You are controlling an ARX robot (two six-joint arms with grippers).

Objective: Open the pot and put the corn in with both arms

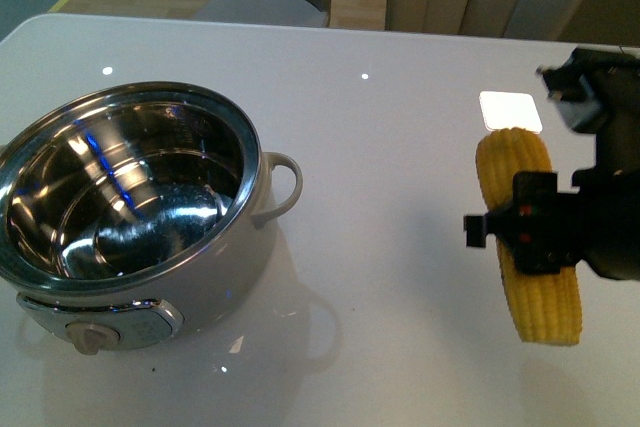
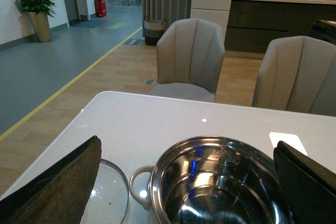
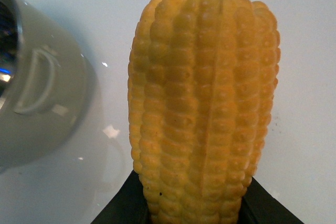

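Front view: one pot (image 1: 245,247), uncovered, near left. One corn (image 1: 515,162) sits well right of it, clamped mid-length by the right gripper (image 1: 530,237). Only the left wrist view shows one glass lid (image 2: 107,192) flat on the table (image 2: 157,114) beside a pot handle, and two chairs (image 2: 191,51) (image 2: 296,72) on the far side. Left gripper (image 2: 186,142) jaws are spread wide, holding nothing.

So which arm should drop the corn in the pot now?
Right. The right claw grips the corn, well to the right of the pot, which stands open. The left claw is open and holds nothing, and the lid lies on the table next to the pot.
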